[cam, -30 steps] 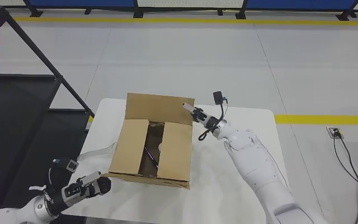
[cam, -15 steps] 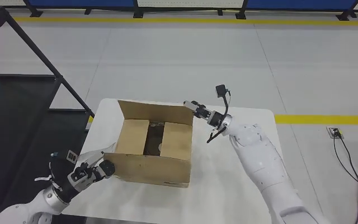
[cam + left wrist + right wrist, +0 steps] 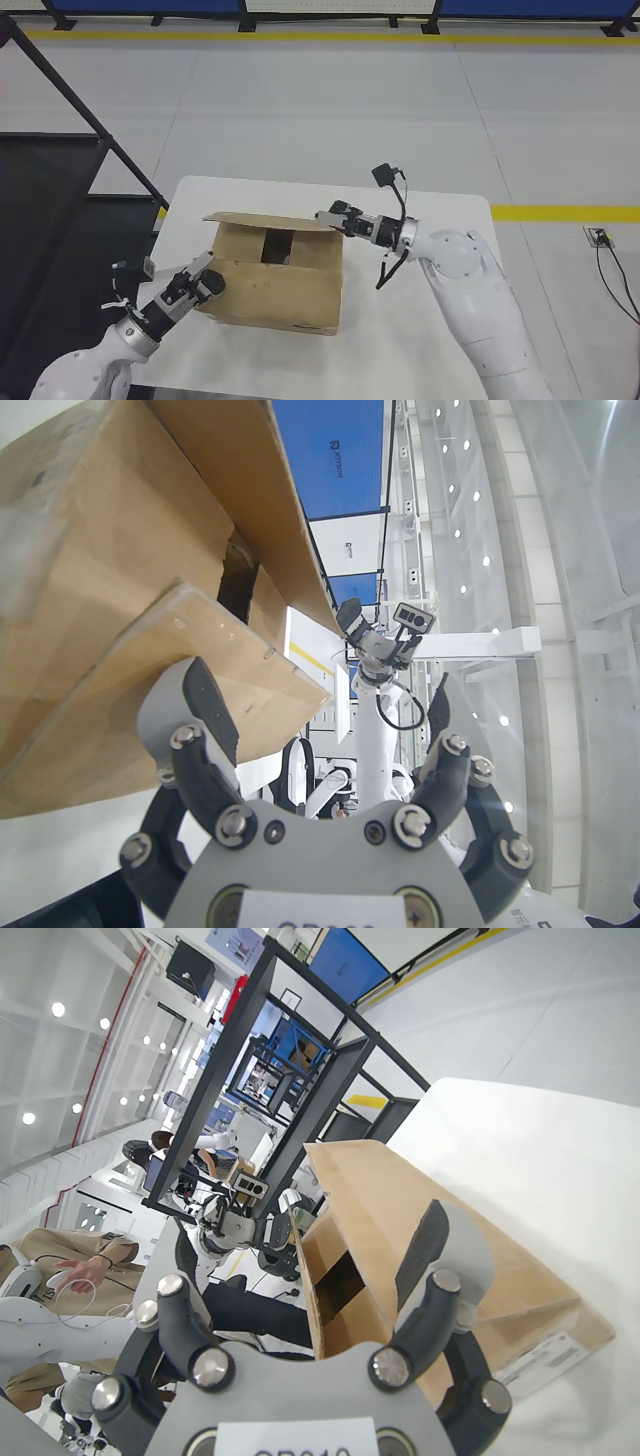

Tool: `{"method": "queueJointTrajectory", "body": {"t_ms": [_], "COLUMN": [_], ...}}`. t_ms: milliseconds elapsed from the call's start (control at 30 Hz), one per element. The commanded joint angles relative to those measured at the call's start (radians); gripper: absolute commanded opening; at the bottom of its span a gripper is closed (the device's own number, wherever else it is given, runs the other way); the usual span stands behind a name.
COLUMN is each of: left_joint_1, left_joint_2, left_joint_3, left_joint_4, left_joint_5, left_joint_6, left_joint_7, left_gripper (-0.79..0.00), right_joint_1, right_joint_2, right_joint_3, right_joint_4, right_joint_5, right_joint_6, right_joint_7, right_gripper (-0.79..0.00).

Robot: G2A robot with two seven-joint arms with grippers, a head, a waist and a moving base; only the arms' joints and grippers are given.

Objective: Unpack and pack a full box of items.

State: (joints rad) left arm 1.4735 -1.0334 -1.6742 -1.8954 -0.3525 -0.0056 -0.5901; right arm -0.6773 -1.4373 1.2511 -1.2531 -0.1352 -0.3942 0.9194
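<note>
Box (image 3: 275, 290) — far flap (image 3: 268, 221) swung over top, right gripper (image 3: 328, 216) at edge.

brown cardboard box (image 3: 272, 283), flaps nearly closed

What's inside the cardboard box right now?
Through the top of the cardboard box, only a dark gap shows between the folded-in side flaps; nothing in it is identifiable. Those flaps and the far flap cover the rest, so contents cannot be seen.
</note>
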Motion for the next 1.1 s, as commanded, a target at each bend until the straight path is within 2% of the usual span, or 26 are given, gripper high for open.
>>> {"method": "queueJointTrajectory", "body": {"t_ms": [0, 167, 467, 700, 1067], "left_joint_1": [-0.012, -0.044, -0.093, -0.113, -0.117], "left_joint_2": [-0.002, -0.006, -0.015, -0.020, -0.025], "left_joint_3": [0.020, 0.059, 0.128, 0.161, 0.162], "left_joint_4": [0.002, 0.012, 0.037, 0.047, 0.050], "left_joint_5": [0.011, 0.026, 0.100, 0.124, 0.119], "left_joint_6": [0.003, 0.013, 0.064, 0.069, 0.063], "left_joint_7": [0.017, 0.045, 0.127, 0.152, 0.163], "left_gripper": [0.000, 0.000, 0.000, 0.000, 0.000], "right_joint_1": [-0.019, -0.043, -0.046, -0.030, -0.063], "right_joint_2": [0.004, 0.010, 0.007, 0.003, 0.012], "right_joint_3": [-0.005, -0.022, -0.062, -0.093, -0.116], "right_joint_4": [-0.039, -0.077, -0.060, -0.036, -0.040], "right_joint_5": [-0.006, -0.018, 0.048, 0.120, 0.117], "right_joint_6": [0.067, 0.191, 0.299, 0.309, 0.335], "right_joint_7": [0.025, 0.041, 0.025, 0.049, 0.045], "right_gripper": [0.000, 0.000, 0.000, 0.000, 0.000]}}
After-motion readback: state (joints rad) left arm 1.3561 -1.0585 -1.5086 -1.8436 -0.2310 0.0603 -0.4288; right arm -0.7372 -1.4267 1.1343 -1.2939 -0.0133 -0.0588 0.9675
